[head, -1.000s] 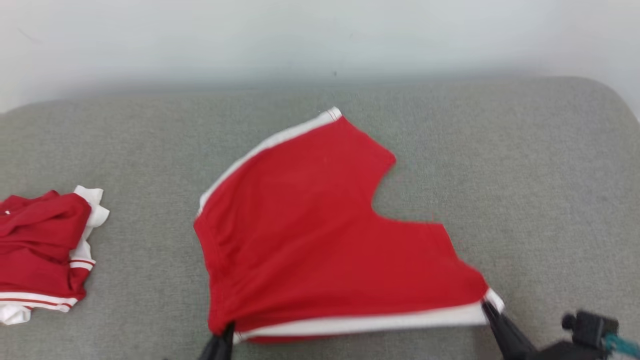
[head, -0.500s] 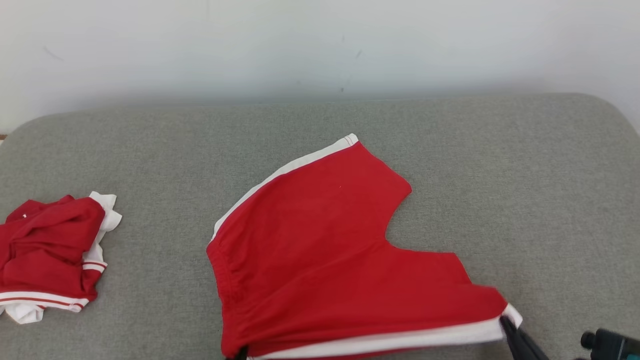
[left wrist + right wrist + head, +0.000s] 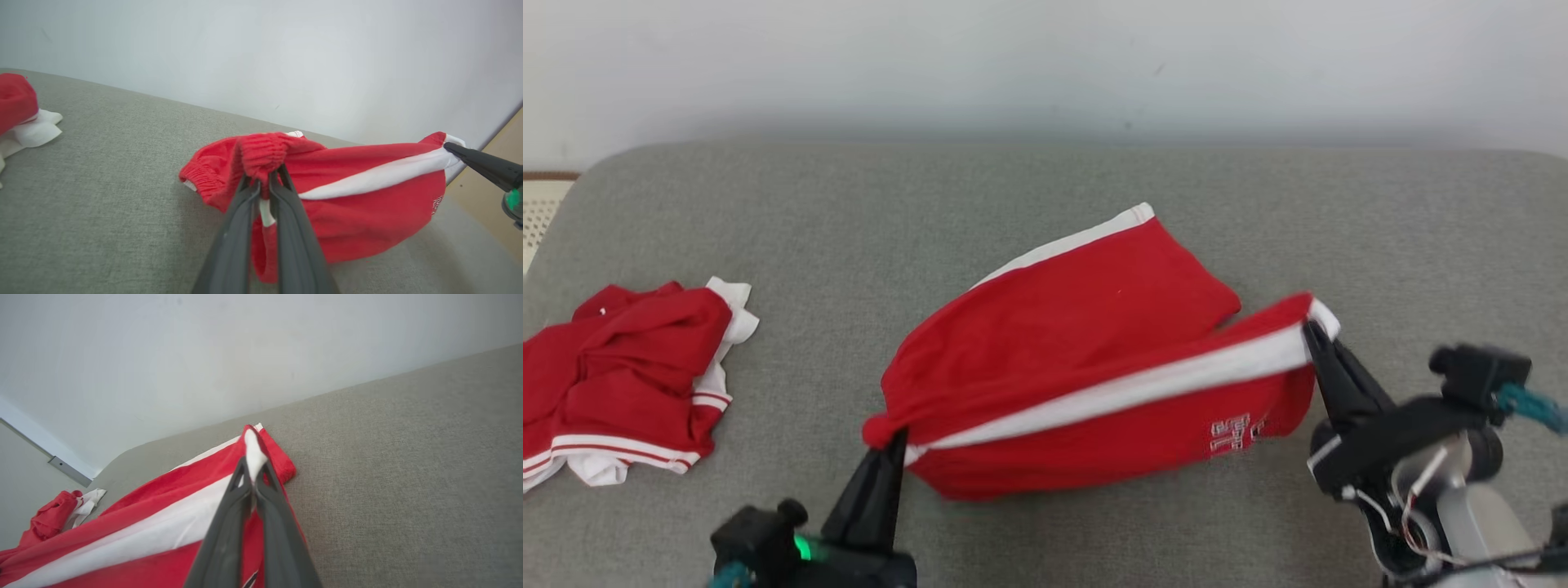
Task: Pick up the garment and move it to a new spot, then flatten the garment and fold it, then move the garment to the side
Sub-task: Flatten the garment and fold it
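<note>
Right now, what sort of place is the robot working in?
Probably an indoor room, domestic or a mock-up. A grey upholstered cushion, like a sofa seat or bed, sits against a plain white wall. There is laundry too: red shorts and a crumpled red garment lying on the cushion.

red pile (image 3: 637, 359): cut off at left edge | garment lettering (image 3: 1236, 433): unreadable
</note>
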